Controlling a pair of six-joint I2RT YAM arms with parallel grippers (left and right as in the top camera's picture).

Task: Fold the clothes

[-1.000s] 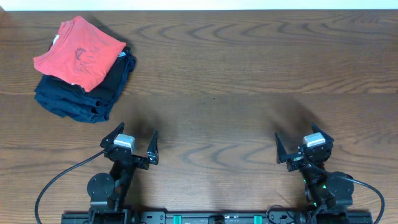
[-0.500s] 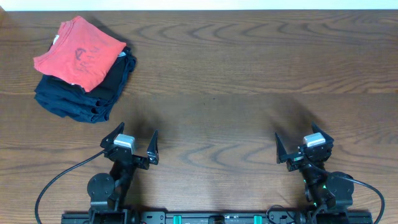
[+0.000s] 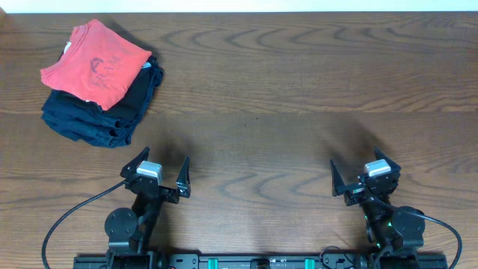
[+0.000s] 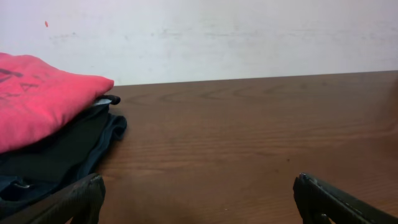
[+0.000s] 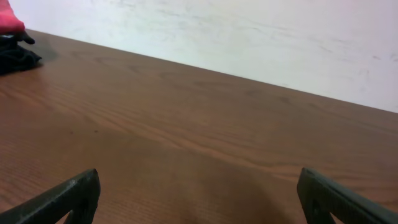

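Observation:
The clothes, a coral-red T-shirt, lie folded on top of a dark pile at the table's far left; faint dark lettering shows on the cloth. In the left wrist view the red T-shirt fills the left side, and only its corner shows in the right wrist view. My left gripper hovers at the near left edge, open and holding nothing, well short of the pile. My right gripper sits at the near right, open too, far from the shirt. Both wrist views show bare wood between the left gripper's and the right gripper's fingers.
A stack of navy and black folded garments lies under the red shirt, with a bit of light cloth at its right edge. The same dark stack is near the left finger. The brown wooden table ends at a white wall behind.

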